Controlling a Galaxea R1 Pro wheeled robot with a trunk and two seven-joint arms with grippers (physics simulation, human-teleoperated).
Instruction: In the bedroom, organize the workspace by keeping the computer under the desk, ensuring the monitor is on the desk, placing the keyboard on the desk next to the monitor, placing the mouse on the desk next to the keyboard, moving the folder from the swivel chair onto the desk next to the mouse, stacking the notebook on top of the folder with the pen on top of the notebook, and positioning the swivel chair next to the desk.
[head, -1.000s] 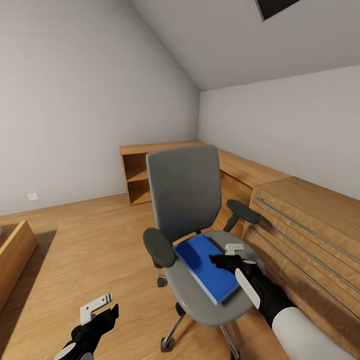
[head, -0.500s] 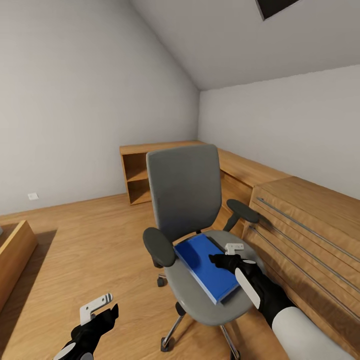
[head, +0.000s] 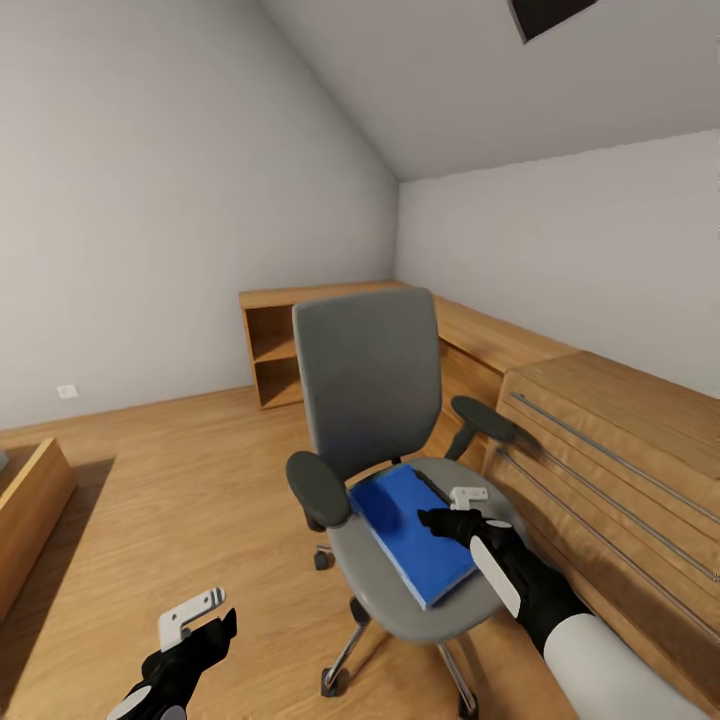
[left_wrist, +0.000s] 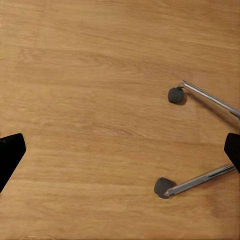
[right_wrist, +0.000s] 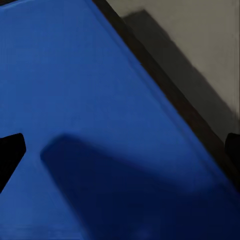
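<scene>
Low at my left, the left gripper (head: 200, 622) hung spread and empty over floor; the folder (head: 410, 533) lay on the swivel chair (head: 400, 590) seat, long axis running away, directly beneath my open, empty right gripper (head: 452, 510), the nearer arm.

Grey swivel chair (head: 385, 440) upright on wood floor, seat carrying flat blue folder (head: 410, 532), lying askew, something dark beneath its edge.
</scene>
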